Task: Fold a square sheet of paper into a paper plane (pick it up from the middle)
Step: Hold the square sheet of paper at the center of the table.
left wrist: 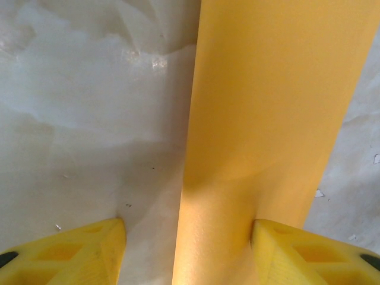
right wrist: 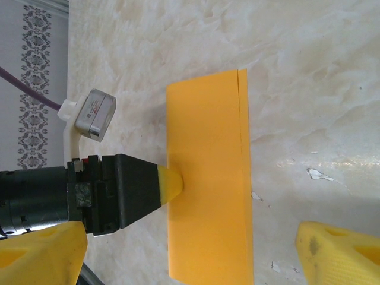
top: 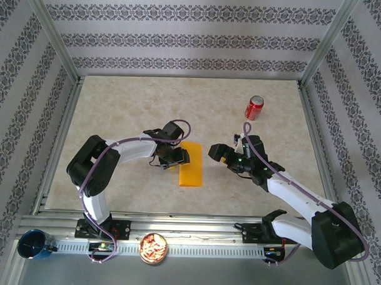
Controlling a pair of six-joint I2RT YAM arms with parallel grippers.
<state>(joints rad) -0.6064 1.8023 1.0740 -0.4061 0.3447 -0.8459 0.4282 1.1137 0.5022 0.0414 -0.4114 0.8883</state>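
The square sheet of paper [top: 191,170] lies flat on the table as an orange-yellow rectangle folded in half, with no paper plane shape to it. Its doubled edges [right wrist: 242,148] face right in the right wrist view. My left gripper [top: 177,158] is low at the paper's left side and open. In the left wrist view the paper [left wrist: 267,119] runs up between its fingers [left wrist: 89,249], the right one sitting on the sheet. A yellow fingertip [right wrist: 172,184] presses the paper's left edge. My right gripper [top: 214,151] hovers open just right of the paper [right wrist: 208,119], holding nothing.
A red soda can [top: 253,108] stands at the back right. A blue cup [top: 33,244] and a bowl of snacks [top: 153,248] sit on the front rail. Metal frame posts and patterned walls bound the marble table [top: 129,109].
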